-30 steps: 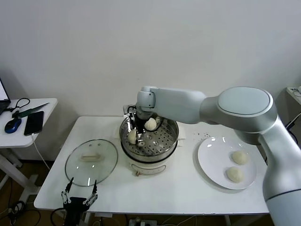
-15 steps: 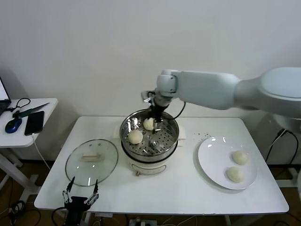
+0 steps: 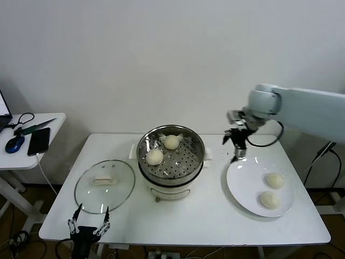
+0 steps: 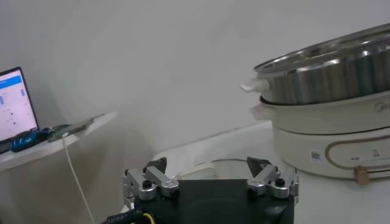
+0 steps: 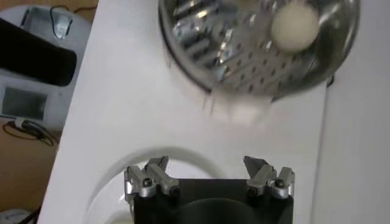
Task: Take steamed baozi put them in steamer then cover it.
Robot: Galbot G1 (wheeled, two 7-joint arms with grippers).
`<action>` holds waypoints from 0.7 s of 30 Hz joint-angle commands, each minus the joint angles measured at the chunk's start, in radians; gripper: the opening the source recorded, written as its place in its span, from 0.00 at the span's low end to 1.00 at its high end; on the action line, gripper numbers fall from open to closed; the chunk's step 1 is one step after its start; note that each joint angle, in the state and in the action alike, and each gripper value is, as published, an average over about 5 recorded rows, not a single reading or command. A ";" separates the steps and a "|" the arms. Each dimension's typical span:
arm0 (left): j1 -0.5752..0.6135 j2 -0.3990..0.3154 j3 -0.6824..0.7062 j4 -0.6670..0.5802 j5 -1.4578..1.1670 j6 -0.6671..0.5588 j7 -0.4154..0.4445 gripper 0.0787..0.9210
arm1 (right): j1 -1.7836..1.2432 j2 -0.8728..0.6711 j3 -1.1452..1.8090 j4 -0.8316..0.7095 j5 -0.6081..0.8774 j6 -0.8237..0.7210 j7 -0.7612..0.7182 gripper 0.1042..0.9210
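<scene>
The shiny steamer [image 3: 171, 162] stands mid-table on its white base, with two baozi [image 3: 155, 156] [image 3: 171, 142] on its perforated tray. Two more baozi [image 3: 275, 180] [image 3: 269, 199] lie on the white plate [image 3: 242, 186] at the right. My right gripper [image 3: 237, 147] is open and empty, hanging above the table between the steamer and the plate's far-left rim. Its wrist view shows the steamer [image 5: 244, 67], one baozi [image 5: 295, 27] and the plate's rim [image 5: 122, 176]. The glass cover [image 3: 104, 185] lies flat left of the steamer. My left gripper [image 3: 86, 229] is open, parked at the table's front-left edge.
A side table [image 3: 32, 135] at the far left holds a phone, a mouse and cables. The left wrist view shows the steamer's side [image 4: 329, 109] and a laptop screen [image 4: 15, 103]. The wall runs close behind the table.
My right gripper has let go of a baozi in the steamer, lifted out and swung right to the plate's edge. Two baozi now lie in the steamer. The left arm has not moved.
</scene>
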 commanded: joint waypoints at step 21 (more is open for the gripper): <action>-0.004 -0.031 0.000 -0.003 0.033 0.025 -0.001 0.88 | -0.639 -0.225 0.464 -0.143 -0.429 0.087 -0.026 0.88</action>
